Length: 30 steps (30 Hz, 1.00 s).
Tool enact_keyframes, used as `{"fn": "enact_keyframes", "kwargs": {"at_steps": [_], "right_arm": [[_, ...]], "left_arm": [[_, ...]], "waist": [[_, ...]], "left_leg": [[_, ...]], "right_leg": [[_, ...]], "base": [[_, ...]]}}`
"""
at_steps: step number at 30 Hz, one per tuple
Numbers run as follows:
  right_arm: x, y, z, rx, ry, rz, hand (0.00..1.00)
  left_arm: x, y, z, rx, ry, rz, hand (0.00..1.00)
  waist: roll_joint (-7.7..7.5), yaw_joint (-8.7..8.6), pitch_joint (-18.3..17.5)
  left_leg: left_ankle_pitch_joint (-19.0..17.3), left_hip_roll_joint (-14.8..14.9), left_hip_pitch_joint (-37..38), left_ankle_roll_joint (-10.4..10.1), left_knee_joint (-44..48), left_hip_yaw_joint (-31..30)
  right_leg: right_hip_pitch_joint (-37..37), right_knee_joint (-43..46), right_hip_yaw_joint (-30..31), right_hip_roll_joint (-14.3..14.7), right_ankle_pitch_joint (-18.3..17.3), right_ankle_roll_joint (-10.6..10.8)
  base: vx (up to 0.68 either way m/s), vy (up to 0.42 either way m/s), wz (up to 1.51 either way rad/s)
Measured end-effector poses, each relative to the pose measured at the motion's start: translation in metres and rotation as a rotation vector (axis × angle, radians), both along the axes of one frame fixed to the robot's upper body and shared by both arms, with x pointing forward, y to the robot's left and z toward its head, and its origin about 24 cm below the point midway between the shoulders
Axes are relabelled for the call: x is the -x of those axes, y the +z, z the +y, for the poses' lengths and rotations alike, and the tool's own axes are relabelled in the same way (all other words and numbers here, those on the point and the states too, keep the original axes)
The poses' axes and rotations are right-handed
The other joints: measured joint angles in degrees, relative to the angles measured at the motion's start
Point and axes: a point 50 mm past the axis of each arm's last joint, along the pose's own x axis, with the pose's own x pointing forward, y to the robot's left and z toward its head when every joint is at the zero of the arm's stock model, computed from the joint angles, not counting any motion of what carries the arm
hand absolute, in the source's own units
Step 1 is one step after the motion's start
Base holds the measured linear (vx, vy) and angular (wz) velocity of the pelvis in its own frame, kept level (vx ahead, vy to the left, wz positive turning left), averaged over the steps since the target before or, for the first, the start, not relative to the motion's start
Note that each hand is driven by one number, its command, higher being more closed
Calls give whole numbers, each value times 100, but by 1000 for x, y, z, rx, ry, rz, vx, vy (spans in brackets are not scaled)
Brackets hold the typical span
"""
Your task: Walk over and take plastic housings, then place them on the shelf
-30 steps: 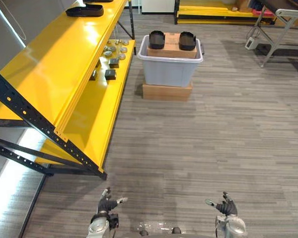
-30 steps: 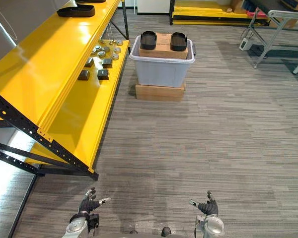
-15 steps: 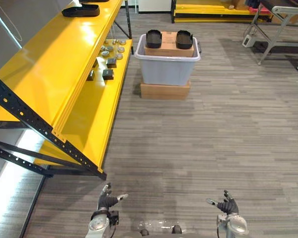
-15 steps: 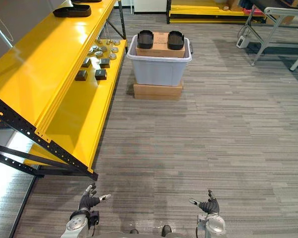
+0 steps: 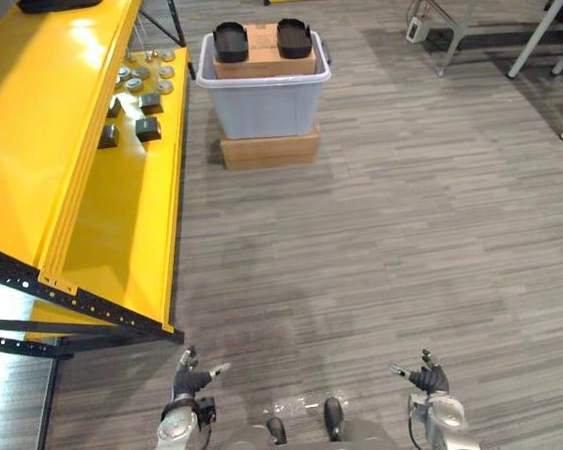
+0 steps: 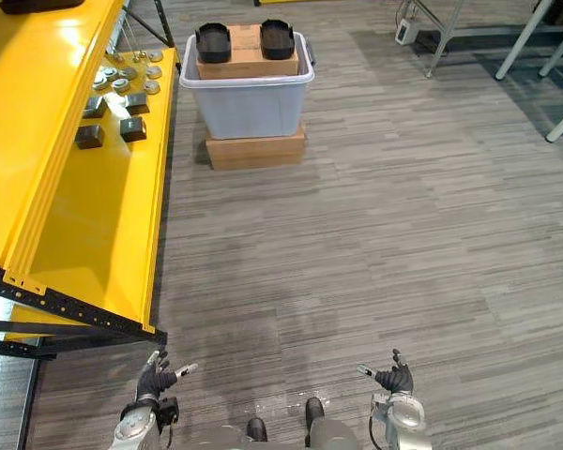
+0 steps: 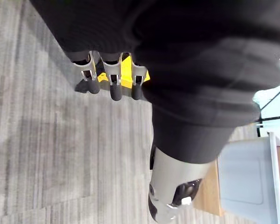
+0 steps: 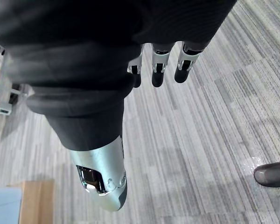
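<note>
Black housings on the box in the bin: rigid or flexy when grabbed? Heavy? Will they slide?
Probably rigid: each black housing holds a moulded, rimmed shape. Likely light for its size, since it looks like a hollow shell. Both seem to lie loose on the cardboard box in the grey bin, so a push may slide one off.

Figure: Grey floor [image 5: 385, 234] of narrow striped planks, which took up most of the scene. At the left stood a yellow shelf [image 5: 38, 141] on a black perforated frame [image 5: 75, 300]; its top caught a glare of light. Pale metal legs [image 5: 532, 37] slanted across the far right corner.
</note>
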Motion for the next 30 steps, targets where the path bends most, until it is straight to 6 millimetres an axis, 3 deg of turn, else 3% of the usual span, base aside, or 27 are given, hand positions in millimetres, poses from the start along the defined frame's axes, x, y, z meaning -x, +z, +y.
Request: {"fn": "enact_keyframes", "kwargs": {"at_steps": [2, 3, 7, 8, 9, 10, 11, 12, 13, 14, 15, 16, 17, 18, 19, 20, 21, 23, 24, 25, 27, 28, 29, 30], "right_arm": [[-2, 1, 0, -2, 1, -4, 0], [-2, 0, 1, -3, 2, -1, 0], [-18, 9, -4, 14, 16, -43, 0], [-25, 13, -6, 25, 17, -61, 0], [-25, 14, -6, 26, 15, -63, 0], [-25, 14, -7, 27, 6, -62, 0], [-22, 13, -8, 34, -4, -56, 0], [-24, 14, -9, 37, -4, -60, 0], [-28, 16, -8, 35, -1, -71, 0], [-30, 16, -8, 34, 0, -75, 0], [-31, 17, -7, 34, 5, -77, 0], [-31, 16, -6, 35, 15, -73, 0], [-31, 16, -4, 36, 27, -73, 0], [-34, 17, 0, 35, 47, -78, 0], [-37, 17, 4, 28, 52, -90, 0], [-38, 18, 4, 27, 51, -92, 0], [-38, 18, 3, 30, 45, -93, 0], [-39, 19, 1, 35, 42, -97, 0], [-40, 19, 2, 32, 42, -93, 0], [-39, 18, 1, 32, 41, -86, 0], [-39, 19, -4, 38, 21, -89, 0], [-38, 19, -6, 35, 9, -88, 0], [-36, 15, -5, 23, 3, -71, 0], [-34, 12, -3, 14, 4, -57, 0]], "left_arm": [[-1, 1, 1, -4, -2, -2, 0], [-3, 1, 2, -16, 1, -1, 0], [-12, 5, 5, -25, 2, -24, 0], [-15, 7, 5, -34, 12, -32, 0], [-15, 7, 5, -35, 12, -33, 0], [-16, 7, 5, -36, 14, -35, 0], [-16, 7, 4, -35, 15, -35, 0], [-16, 7, 2, -27, 16, -36, 0], [-20, 8, 0, -25, 9, -45, 0], [-20, 8, -1, -22, 10, -46, 0], [-19, 7, -3, -12, 18, -42, 0], [-17, 5, -4, -2, 23, -34, 0], [-15, 4, -5, 1, 26, -29, 0], [-13, 3, -3, 2, 31, -26, 0], [-10, 2, -2, 6, 42, -20, 0], [-9, 1, -2, 12, 47, -17, 0], [-8, 0, -3, 21, 53, -15, 0], [-8, 1, -4, 25, 54, -17, 0], [-9, 1, -4, 23, 54, -20, 0], [-7, 0, -5, 28, 55, -16, 0], [-4, -1, -11, 46, 61, -14, 0], [-4, -1, -12, 50, 62, -13, 0], [-3, -2, -11, 47, 62, -9, 0], [-4, -2, -11, 46, 65, -7, 0]], "waist": [[14, -20, 199], [-4, -3, 298], [93, -96, 511], [85, -162, 589], [70, -165, 600], [33, -176, 615], [36, -202, 590], [95, -189, 584], [85, -205, 589], [92, -206, 587], [133, -210, 589], [155, -202, 596], [173, -182, 600], [188, -136, 606], [133, -68, 642], [115, 5, 652], [73, 48, 673], [19, 188, 707], [21, 224, 715], [-76, 283, 747], [53, 436, 722], [91, 495, 710], [126, 511, 680], [1, 489, 609]], "left_leg": [[-175, -46, 240, 132, 42, -62], [-243, -79, 449, 152, 9, -72], [-351, 74, 776, 62, -207, -219], [-430, 153, 1009, -91, -356, -304], [-454, 158, 1066, -134, -375, -323], [-521, 176, 1193, -255, -385, -409], [-604, 279, 1317, -406, -365, -572], [-581, 395, 1293, -512, -272, -655], [-423, 445, 1233, -776, -15, -756], [-327, 485, 1191, -938, 239, -771], [-14, 568, 927, -1102, 1171, -834], [717, 695, 530, -1092, 2415, -836], [1125, 844, 257, -1152, 3114, -830], [999, 1133, -329, -959, 4487, -651], [823, 1279, -821, -682, 5302, -483], [760, 1285, -1044, -584, 5489, -404], [674, 1174, -1461, -482, 5468, -282], [501, 887, -2050, -503, 4727, -235], [447, 623, -2309, -465, 3800, -247], [555, 306, -2368, -605, 2382, -296], [1100, 118, -2360, -740, 156, -497], [1241, 129, -2373, -765, -254, -533], [1830, 101, -2447, -642, -165, -481], [2248, -33, -2437, -206, -136, -433]], "right_leg": [[-510, 1360, -347, -139, -173, 68], [-684, 1595, -670, -256, -348, -45], [-1371, 600, -1225, -264, -165, -96], [-1575, -331, -1212, -228, 419, -101], [-1593, -473, -1209, -227, 537, -120], [-1632, -715, -1211, -231, 1006, -168], [-1651, -525, -1226, -233, 1631, -481], [-1802, -33, -1323, -218, 1381, -676], [-1932, 508, -1397, -256, 953, -762], [-1894, 674, -1430, -253, 746, -785], [-1601, 795, -1521, -214, 400, -849], [-1124, 619, -1576, -146, 173, -892], [-829, 448, -1601, -77, 114, -937], [-272, 28, -1606, 106, 74, -988], [259, -340, -1553, 186, 60, -1018], [516, -536, -1518, 203, 54, -1021], [994, -936, -1459, 198, 54, -1021], [1553, -1438, -1364, 171, 48, -1010], [1894, -1713, -1318, 91, 4, -939], [2169, -1913, -1270, -14, -61, -857], [2565, -2252, -1131, -25, -159, -756], [2683, -2328, -1053, -10, -229, -689], [2905, -2410, -933, -40, -346, -637], [2953, -2324, -929, -147, -344, -647]], "base": [[138, 70, 10], [163, 65, 9], [309, 13, 25], [395, -58, 37], [531, -104, 36], [434, -125, 36], [654, -209, 36], [670, -262, 35], [558, -241, 18], [584, -261, 25], [614, -259, 24], [611, -256, 26], [583, -238, 13], [528, -203, -7], [522, -177, -15], [508, -129, -16], [516, -84, -9], [504, -37, -16], [526, 31, -26], [650, 61, -36], [560, 91, -45], [584, 177, -48], [610, 203, -28], [754, 241, -12]]}}
